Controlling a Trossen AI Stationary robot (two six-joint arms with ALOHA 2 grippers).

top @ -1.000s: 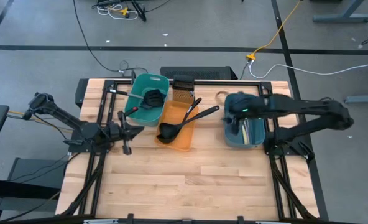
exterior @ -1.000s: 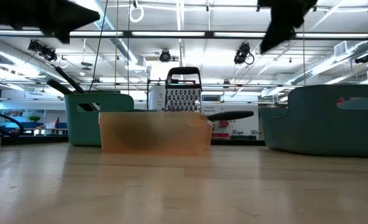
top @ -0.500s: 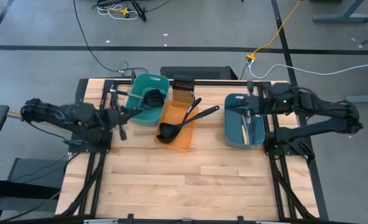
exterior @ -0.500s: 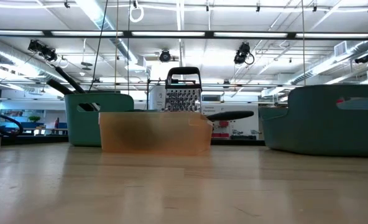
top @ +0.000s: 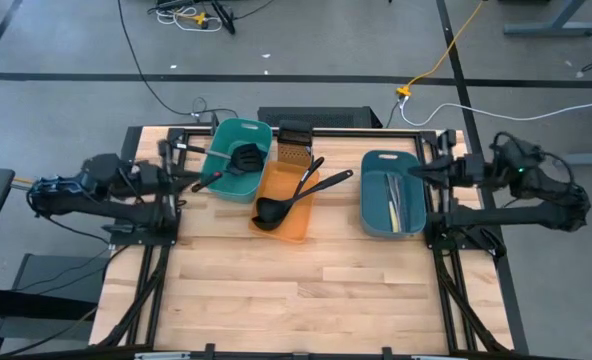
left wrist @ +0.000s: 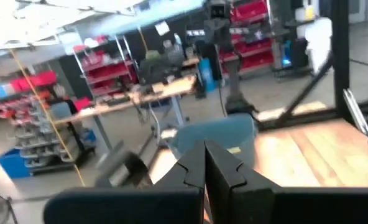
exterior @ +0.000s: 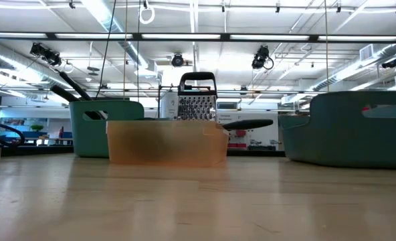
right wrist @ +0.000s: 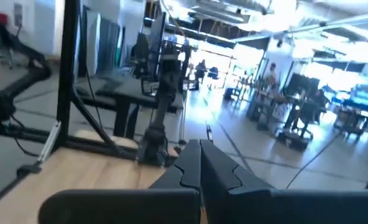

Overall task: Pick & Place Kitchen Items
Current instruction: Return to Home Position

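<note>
Left jaws and right jaws sat closed and empty near opposite sides of the desk [top: 296, 290]. A black ladle [top: 268, 212] lay in the orange tub [top: 296, 228].

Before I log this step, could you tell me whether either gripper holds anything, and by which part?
Nothing is held: the left gripper and right gripper, at the table's side edges, are shut and empty.

We look past the left gripper [left wrist: 204, 144], whose two dark fingers are pressed together with no gap between them. Just beyond their tips sits a blue-grey tub [left wrist: 216, 129] on the pale wooden table [left wrist: 302, 152] — its contents too blurred to name. A black frame post [left wrist: 340, 56] rises at the table's edge. Farther off in the room stand shelves with red bins [left wrist: 106, 68] — and a yellow cable [left wrist: 47, 124] slants down before them.
</note>
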